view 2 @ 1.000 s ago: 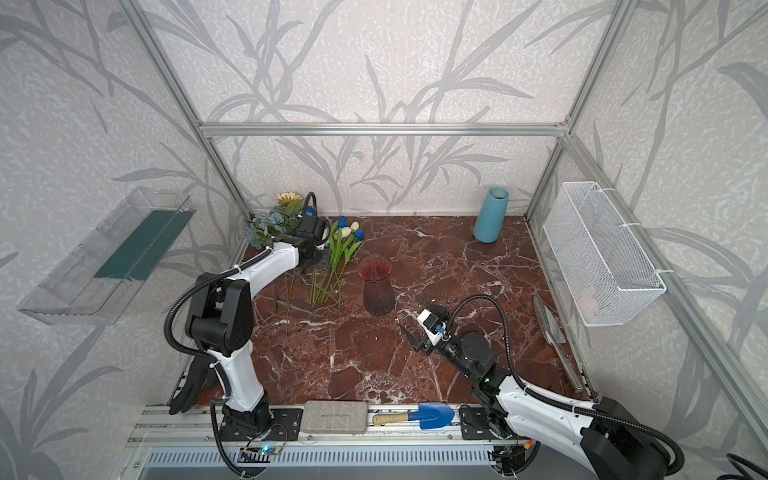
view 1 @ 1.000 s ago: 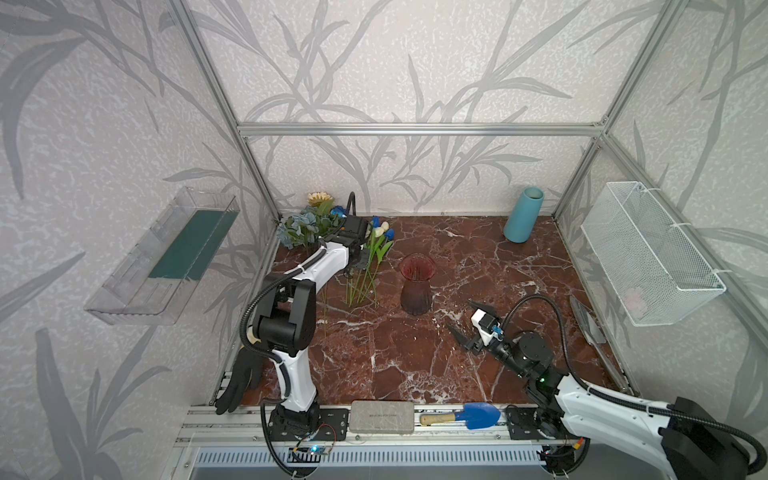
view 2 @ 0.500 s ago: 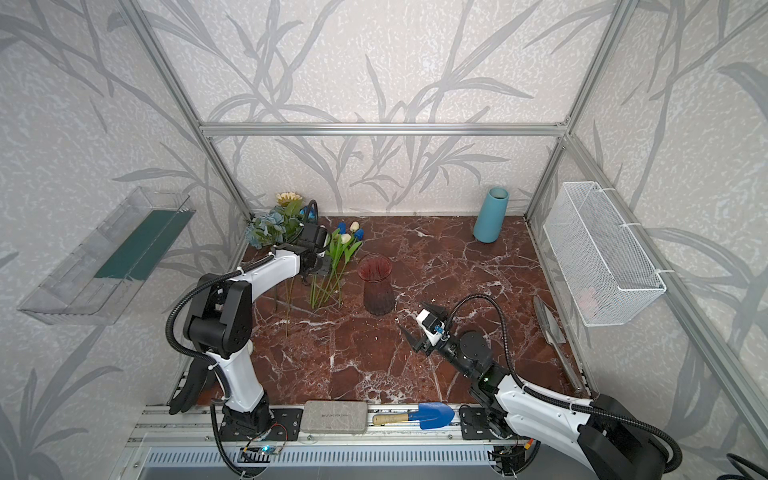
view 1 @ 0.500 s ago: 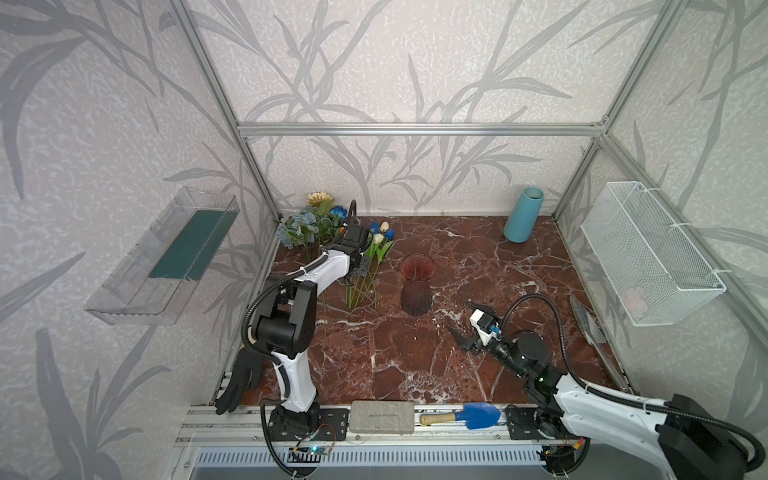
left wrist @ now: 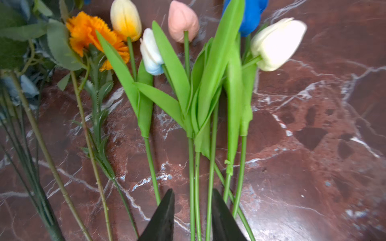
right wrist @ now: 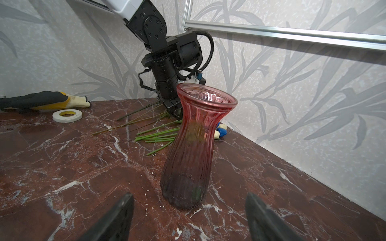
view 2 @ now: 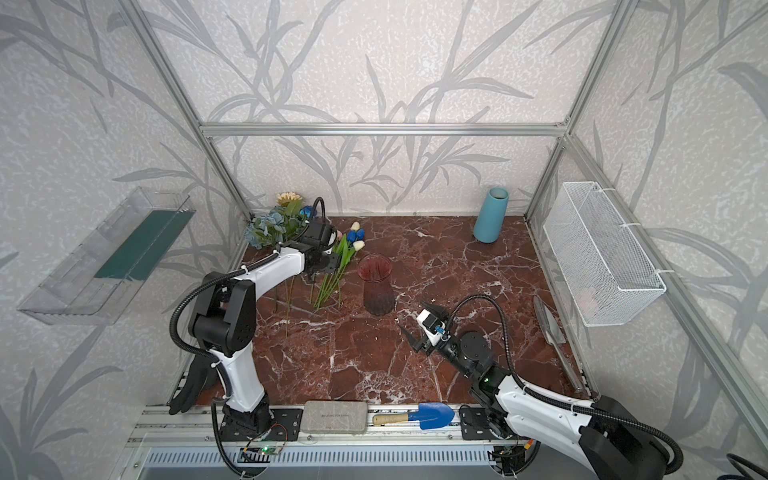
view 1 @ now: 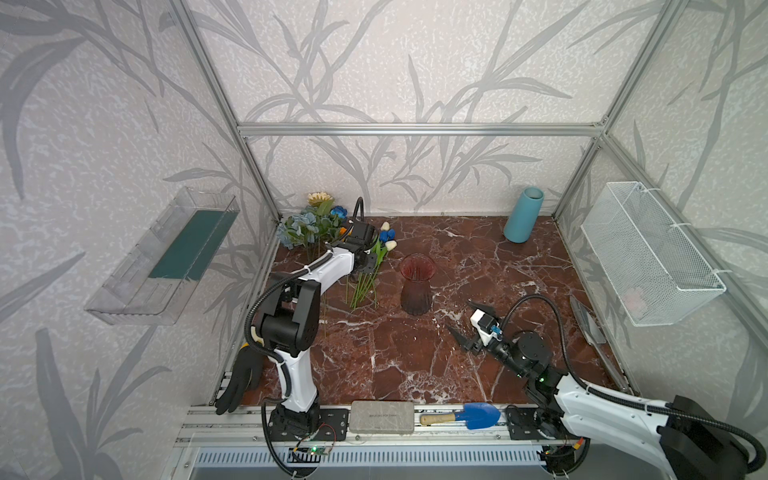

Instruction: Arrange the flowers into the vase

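While the left tool [left wrist: 192,191] stands partly open low over the desk [view 1: 478,257], its two black wedge-shaped fingers [left wrist: 165,215] straddle three thin green stems of the tulips [left wrist: 211,83] without pinching them. One finger shows a clear gap to the nearest stem; whether the other brushes a stem I cannot tell. The tulips lie flat on the polished red-brown marble, veined in white, fanned out with smooth matte buds: a white tulip [left wrist: 275,43], a blue tulip [left wrist: 250,18], a pink tulip [left wrist: 182,20], a pale blue-white tulip [left wrist: 151,54] and a yellow tulip [left wrist: 125,18], all with long glossy blade leaves. Beside them lies an orange bloom [left wrist: 89,35] with frilled petals and saw-edged leaves. In both top views this bundle lies just left of the vase [view 1: 417,286], a ribbed, pink-tinted glass piece with a flared lip, narrow waist and wider dark base, upright near mid-desk. Dusty-blue roses [view 1: 299,228] and a cream daisy [view 1: 319,198] crowd the rear left corner. The right tool [view 1: 459,313] hovers wide open, holding nothing, near the vase on its front right and aimed at it.
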Motion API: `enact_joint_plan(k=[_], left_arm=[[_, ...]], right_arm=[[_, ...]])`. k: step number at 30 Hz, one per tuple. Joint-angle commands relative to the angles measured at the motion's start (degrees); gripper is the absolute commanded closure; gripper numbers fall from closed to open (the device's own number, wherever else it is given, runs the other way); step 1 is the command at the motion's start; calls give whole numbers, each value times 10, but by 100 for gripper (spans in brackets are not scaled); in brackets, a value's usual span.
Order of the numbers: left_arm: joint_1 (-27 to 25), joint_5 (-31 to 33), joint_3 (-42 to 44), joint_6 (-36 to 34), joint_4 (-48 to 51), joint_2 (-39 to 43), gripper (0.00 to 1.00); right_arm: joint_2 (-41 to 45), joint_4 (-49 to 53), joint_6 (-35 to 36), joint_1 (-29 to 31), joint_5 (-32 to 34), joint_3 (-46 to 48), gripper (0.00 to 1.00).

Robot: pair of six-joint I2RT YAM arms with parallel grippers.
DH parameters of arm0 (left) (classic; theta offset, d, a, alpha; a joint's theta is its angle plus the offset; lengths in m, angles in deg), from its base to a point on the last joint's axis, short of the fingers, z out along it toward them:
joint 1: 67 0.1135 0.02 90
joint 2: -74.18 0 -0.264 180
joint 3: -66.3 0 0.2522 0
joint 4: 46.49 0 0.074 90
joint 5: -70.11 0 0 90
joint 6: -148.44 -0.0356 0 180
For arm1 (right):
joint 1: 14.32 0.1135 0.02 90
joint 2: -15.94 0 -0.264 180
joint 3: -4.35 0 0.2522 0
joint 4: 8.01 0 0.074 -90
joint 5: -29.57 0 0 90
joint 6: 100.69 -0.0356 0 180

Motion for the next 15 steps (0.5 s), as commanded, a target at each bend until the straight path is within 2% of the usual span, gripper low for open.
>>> enact_joint_plan(k=[1,3,9,15], left_arm=[[-3,-85,-1,-22,-1,18,68],[-3,-102,-9,-19,12,-2,67],[-2,-97,-76,-12,94,-74,66],[0,-90,-96,-7,108,-102,66]], right_arm=[[-4,-10,0,3,-1,-14,16],[-9,-12,0,3,-3,-15,16],[-12,-14,2,3,-1,-15,16],[-2,-8,4,3,0,-13,16]])
